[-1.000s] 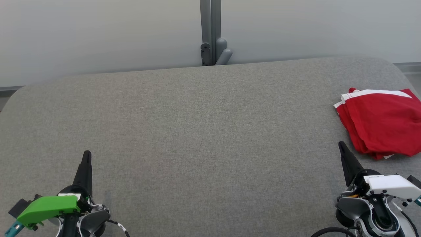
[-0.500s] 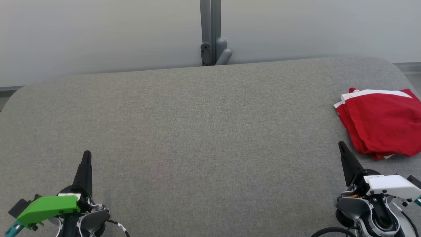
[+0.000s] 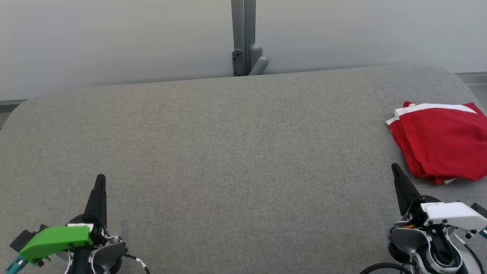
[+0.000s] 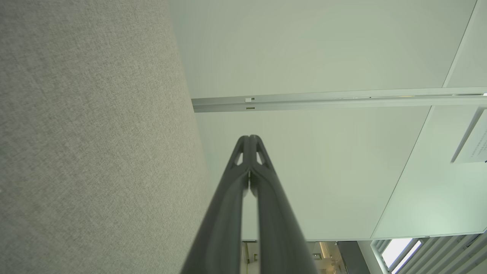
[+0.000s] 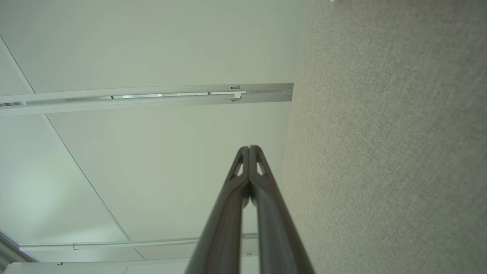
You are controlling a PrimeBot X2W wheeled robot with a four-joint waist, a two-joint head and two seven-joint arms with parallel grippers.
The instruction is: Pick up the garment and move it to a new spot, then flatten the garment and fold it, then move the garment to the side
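nothing has shifted over the last second, and both arms stay parked. the wide grey woven surface [image 3: 228, 152], rounded at its corners, lies bare across the middle, with smooth pale wall panels [image 3: 114, 38] behind it. the red garment [image 3: 441, 144], soft cloth with white trim, sits folded in a slightly rumpled stack at the far right edge, so i judge the task is essentially done. my left pincer [image 3: 100, 180] and right pincer [image 3: 395, 169] have their long dark tapered fingers pressed together on nothing. they rest at the near corners, the right one near the garment but not touching it.
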